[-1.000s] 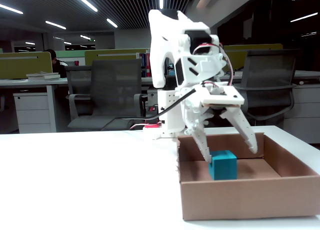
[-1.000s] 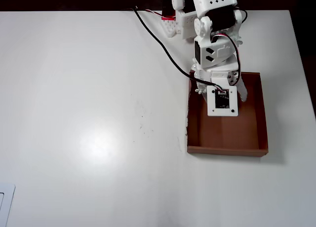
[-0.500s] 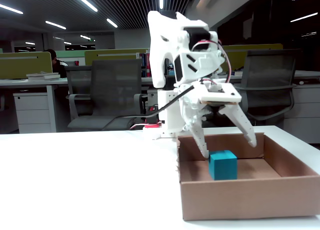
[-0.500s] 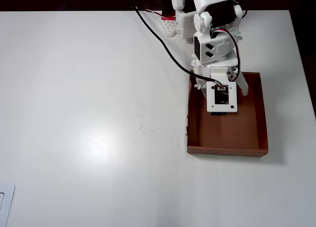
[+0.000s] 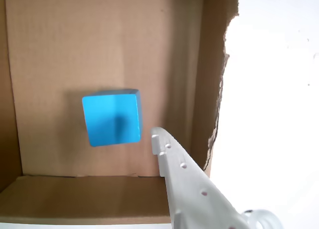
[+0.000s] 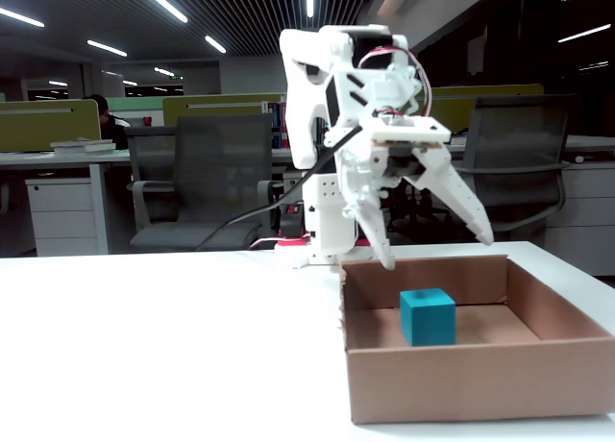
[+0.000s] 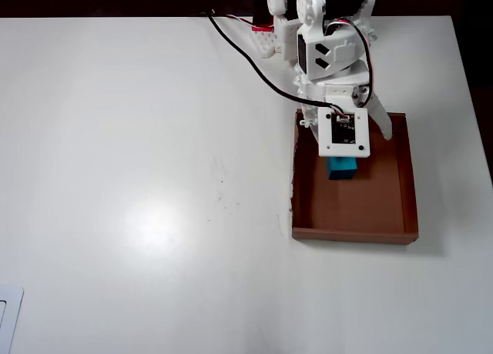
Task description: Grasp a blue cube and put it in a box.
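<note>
The blue cube (image 5: 112, 118) lies on the floor of the brown cardboard box (image 5: 75, 40), free of any grip. In the fixed view the cube (image 6: 428, 316) sits near the middle of the box (image 6: 480, 375). My gripper (image 6: 437, 252) hangs open just above it, with the jaws spread wide and empty. In the wrist view only one white finger (image 5: 184, 174) shows, to the right of the cube and apart from it. In the overhead view the wrist covers part of the cube (image 7: 342, 169) at the far end of the box (image 7: 412, 185).
The box's torn wall edge (image 5: 222, 89) runs along the right in the wrist view. The arm's base (image 7: 277, 31) stands at the table's far edge with a black cable (image 7: 246, 54). White table (image 7: 154, 177) stretches to the left. Office chairs (image 6: 207, 183) stand behind.
</note>
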Motion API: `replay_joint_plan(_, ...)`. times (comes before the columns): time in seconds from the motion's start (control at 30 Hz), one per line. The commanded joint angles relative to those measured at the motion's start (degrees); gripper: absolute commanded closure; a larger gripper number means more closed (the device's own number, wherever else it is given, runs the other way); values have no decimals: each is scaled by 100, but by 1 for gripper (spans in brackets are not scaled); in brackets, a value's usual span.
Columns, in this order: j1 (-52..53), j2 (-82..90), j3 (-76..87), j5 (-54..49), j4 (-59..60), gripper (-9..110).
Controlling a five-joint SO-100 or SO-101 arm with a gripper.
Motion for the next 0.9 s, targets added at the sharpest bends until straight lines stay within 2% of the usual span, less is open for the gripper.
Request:
replay_joint_plan(0.0, 9, 378, -299, -114, 62, 60)
replay_joint_plan(0.4, -97, 1371, -290, -229, 729, 60)
replay_joint_plan(0.87, -79, 3138, 800, -325, 1389, 61)
